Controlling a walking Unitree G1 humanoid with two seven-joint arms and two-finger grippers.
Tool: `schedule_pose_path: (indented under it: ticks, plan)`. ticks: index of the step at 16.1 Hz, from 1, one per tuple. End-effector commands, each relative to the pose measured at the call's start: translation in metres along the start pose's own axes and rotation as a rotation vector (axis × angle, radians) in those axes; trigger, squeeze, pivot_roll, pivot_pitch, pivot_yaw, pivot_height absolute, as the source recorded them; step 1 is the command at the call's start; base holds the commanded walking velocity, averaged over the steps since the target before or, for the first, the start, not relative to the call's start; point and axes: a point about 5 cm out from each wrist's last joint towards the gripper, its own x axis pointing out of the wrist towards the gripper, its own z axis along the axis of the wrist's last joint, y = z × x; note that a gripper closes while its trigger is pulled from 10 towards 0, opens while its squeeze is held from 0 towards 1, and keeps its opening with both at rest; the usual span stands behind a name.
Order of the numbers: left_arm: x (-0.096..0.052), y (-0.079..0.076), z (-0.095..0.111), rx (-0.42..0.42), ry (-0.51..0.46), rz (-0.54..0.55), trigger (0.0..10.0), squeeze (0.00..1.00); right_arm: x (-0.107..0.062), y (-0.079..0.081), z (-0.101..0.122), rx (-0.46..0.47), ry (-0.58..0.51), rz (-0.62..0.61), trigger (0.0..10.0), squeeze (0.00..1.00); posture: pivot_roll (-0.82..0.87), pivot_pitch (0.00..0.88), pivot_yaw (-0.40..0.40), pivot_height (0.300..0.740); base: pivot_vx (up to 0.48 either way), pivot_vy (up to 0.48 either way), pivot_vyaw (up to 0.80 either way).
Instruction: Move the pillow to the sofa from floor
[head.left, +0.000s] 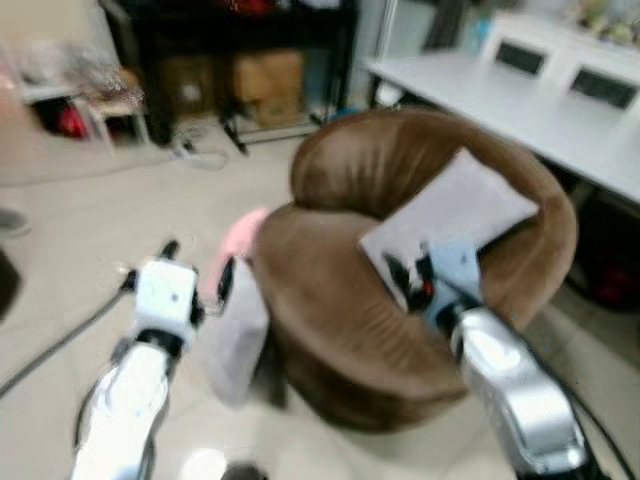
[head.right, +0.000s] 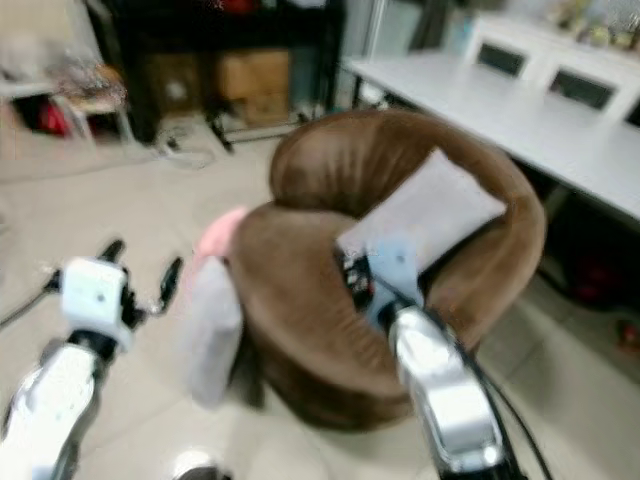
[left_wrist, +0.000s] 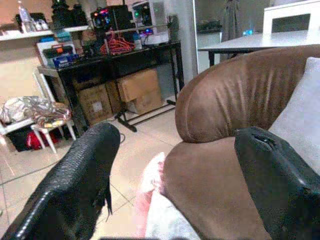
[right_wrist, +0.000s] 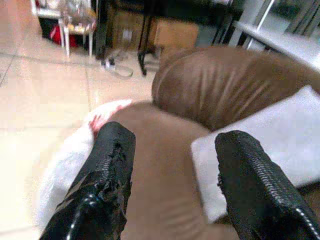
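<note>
You have one grey pillow already lying tilted on the seat of the round brown sofa chair, propped against its backrest at about 2 o'clock from the seat's middle. A second pale grey pillow stands on edge on the tiled floor, leaning against the sofa's outer side at 9 o'clock; a pink and white soft item lies just behind it, also against the sofa. That leaning pillow is probably the one you have yet to lift, and standing on edge as it does, it offers a narrow edge to pinch.

Your left gripper hovers just beside the top edge of the floor pillow, jaws wide apart and holding nothing; the left wrist view looks between them at the sofa's flank. Your right gripper hangs over the sofa's front rim near the seated pillow, jaws likewise spread and empty.

Beyond the sofa, a white counter runs at 1 o'clock, and a black rack with cardboard boxes stands at 11 o'clock. No writing or brand is readable; the head views are blurred.
</note>
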Motion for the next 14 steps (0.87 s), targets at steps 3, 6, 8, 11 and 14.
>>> schedule_pose_path:
  ticks: [3, 6, 8, 11, 14]
  plan:
    - [0.005, 0.000, 0.003, 0.000, -0.008, 0.007, 10.0, 0.00, 0.001, -0.006, 0.000, 0.035, 0.006, -0.008, 10.0, 0.00, 0.04, 0.000, -0.107, 0.740, 0.000, 0.331, 0.00]
    - [0.006, 0.001, 0.003, -0.001, -0.007, 0.015, 10.0, 0.00, 0.002, -0.009, 0.002, 0.037, 0.007, -0.019, 10.0, 0.00, 0.04, 0.000, -0.110, 0.740, 0.000, 0.358, 0.00]
    - [0.006, 0.001, 0.003, -0.001, -0.006, 0.017, 10.0, 0.00, 0.001, -0.010, 0.002, 0.048, 0.009, -0.024, 10.0, 0.00, 0.04, 0.000, -0.112, 0.740, 0.000, 0.354, 0.00]
    - [0.006, 0.000, 0.003, -0.001, -0.006, 0.016, 10.0, 0.00, -0.002, -0.016, 0.002, 0.073, 0.008, -0.065, 10.0, 0.00, 0.04, 0.000, -0.114, 0.740, 0.000, 0.359, 0.00]
    - [0.005, 0.001, 0.002, 0.010, -0.003, 0.000, 10.0, 0.00, -0.007, -0.022, -0.002, 0.093, 0.017, -0.070, 10.0, 0.00, 0.04, 0.000, -0.100, 0.740, 0.000, 0.358, 0.00]
